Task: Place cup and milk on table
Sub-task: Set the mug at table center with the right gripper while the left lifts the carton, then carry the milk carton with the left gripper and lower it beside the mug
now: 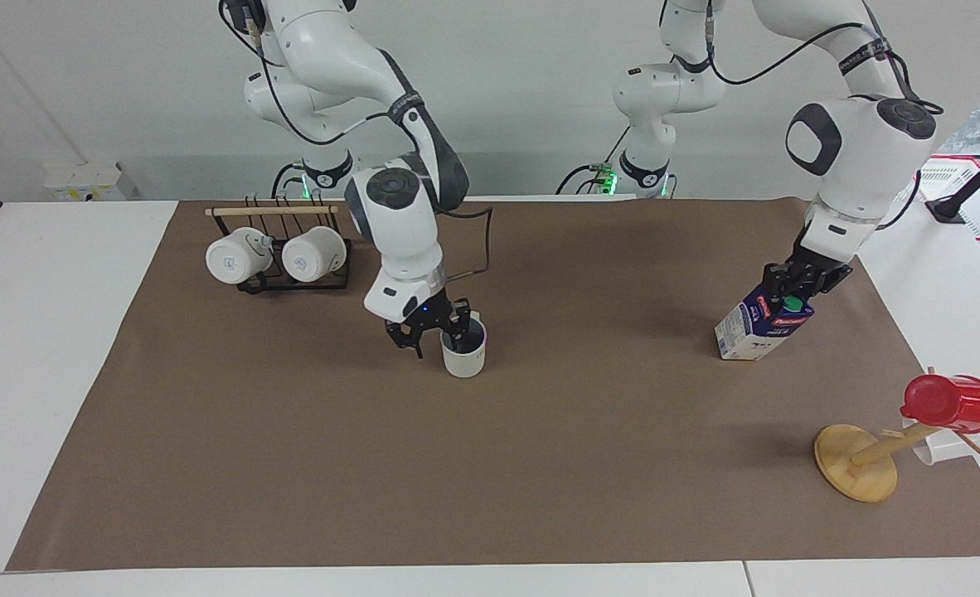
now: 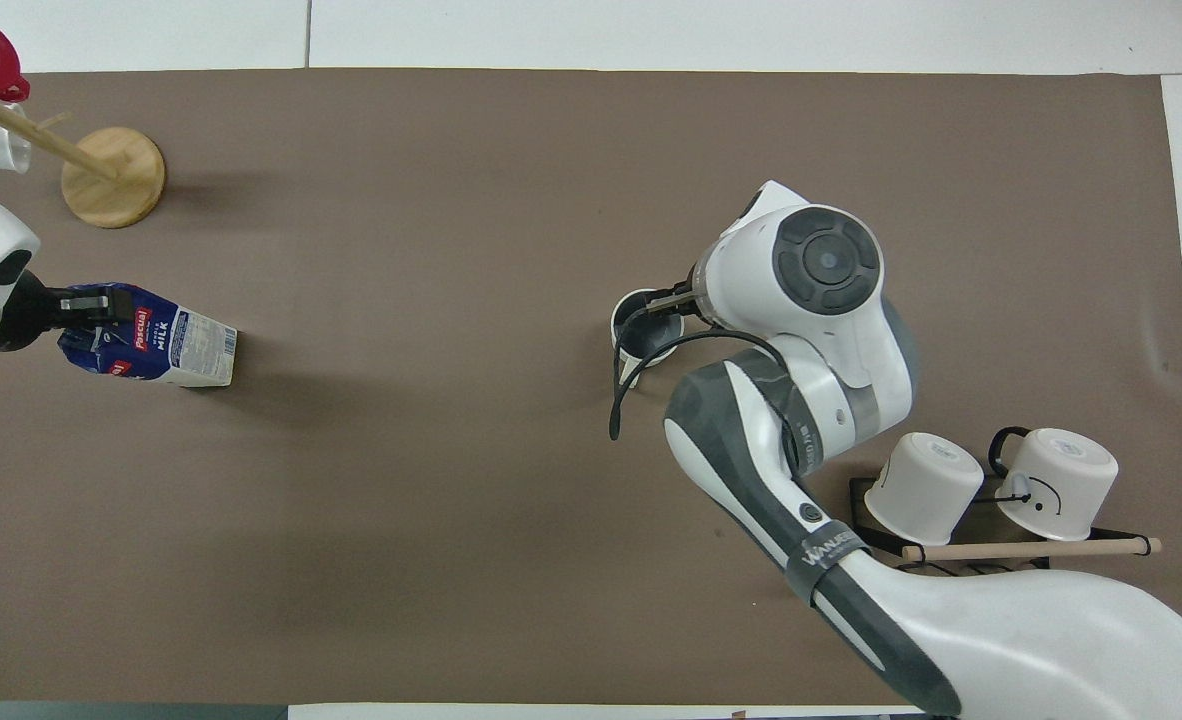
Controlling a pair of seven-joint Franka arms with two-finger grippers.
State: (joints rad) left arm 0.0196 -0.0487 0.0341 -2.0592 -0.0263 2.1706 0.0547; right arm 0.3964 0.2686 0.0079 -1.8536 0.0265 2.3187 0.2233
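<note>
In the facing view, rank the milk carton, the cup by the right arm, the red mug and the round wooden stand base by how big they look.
Largest to smallest as they appear:
1. milk carton
2. red mug and wooden stand base: look alike, and both sit closer to the camera, so unranked
3. cup

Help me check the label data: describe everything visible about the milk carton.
The milk is a gable-top carton, dark blue above and white toward its base, seemingly coated card, with a red band and a round green cap. It leans, its base on the brown paper of the table toward the left arm's end, nearer the robots than the wooden mug tree. The left gripper is clamped on its top ridge. Nothing else touches it.
</note>
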